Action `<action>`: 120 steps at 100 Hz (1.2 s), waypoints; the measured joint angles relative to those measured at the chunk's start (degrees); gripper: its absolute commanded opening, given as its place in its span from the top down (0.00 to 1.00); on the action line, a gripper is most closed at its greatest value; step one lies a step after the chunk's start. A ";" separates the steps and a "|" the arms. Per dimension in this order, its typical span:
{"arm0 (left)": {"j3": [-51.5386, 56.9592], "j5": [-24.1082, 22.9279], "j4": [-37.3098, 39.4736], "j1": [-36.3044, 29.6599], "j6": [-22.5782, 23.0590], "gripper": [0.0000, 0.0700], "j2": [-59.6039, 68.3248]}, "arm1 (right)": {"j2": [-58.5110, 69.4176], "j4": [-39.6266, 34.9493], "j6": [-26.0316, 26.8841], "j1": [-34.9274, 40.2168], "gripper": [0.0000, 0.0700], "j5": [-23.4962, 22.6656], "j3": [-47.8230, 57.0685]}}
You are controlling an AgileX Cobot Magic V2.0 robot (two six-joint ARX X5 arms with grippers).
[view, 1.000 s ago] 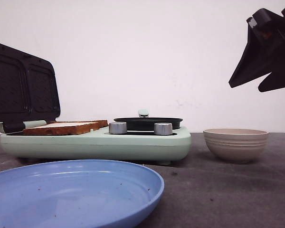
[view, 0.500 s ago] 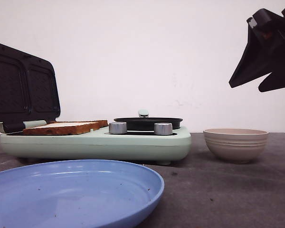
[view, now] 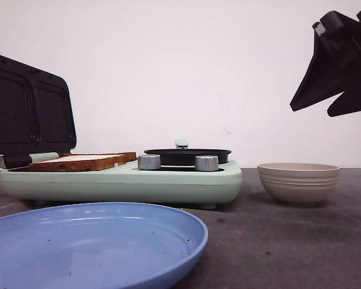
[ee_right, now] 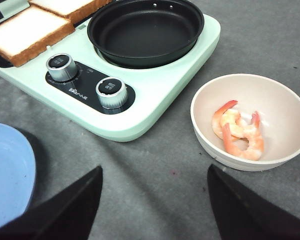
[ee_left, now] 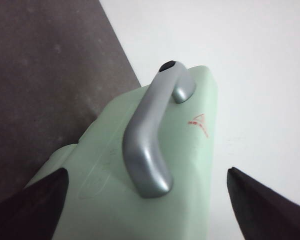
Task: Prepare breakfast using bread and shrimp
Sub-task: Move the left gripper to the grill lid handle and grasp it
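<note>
Two bread slices (view: 81, 161) lie side by side on the left grill plate of the mint-green breakfast maker (view: 123, 180); they also show in the right wrist view (ee_right: 30, 32). Two pink shrimp (ee_right: 240, 131) lie in the beige bowl (ee_right: 250, 152), which stands to the right of the maker (view: 298, 182). My right gripper (view: 334, 102) is open and empty, high in the air above the bowl; its midpoint shows over the grey table in the right wrist view (ee_right: 155, 170). My left gripper (ee_left: 147, 172) is open, its fingers wide apart on either side of the raised lid's grey handle (ee_left: 147, 145), not touching it.
The maker's black-lined lid (view: 27, 111) stands open at the far left. A black round pan (view: 188, 155) sits on the maker's right half behind two silver knobs (view: 149, 162). A blue plate (view: 90, 244) lies at the front left. A white wall is behind.
</note>
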 measured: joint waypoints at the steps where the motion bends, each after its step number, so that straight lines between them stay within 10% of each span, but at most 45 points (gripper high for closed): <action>1: 0.00 0.00 0.04 0.00 0.00 0.22 0.00 | 0.00 0.00 0.00 0.00 0.42 0.00 0.00; 83: 0.00 0.76 6.05 -3.08 -3.06 0.29 3.08 | 0.00 0.00 0.00 -0.02 0.42 0.00 0.00; 120: 0.00 0.17 6.05 -3.08 -3.26 0.56 3.08 | 0.00 0.00 0.00 -0.02 0.42 0.00 0.00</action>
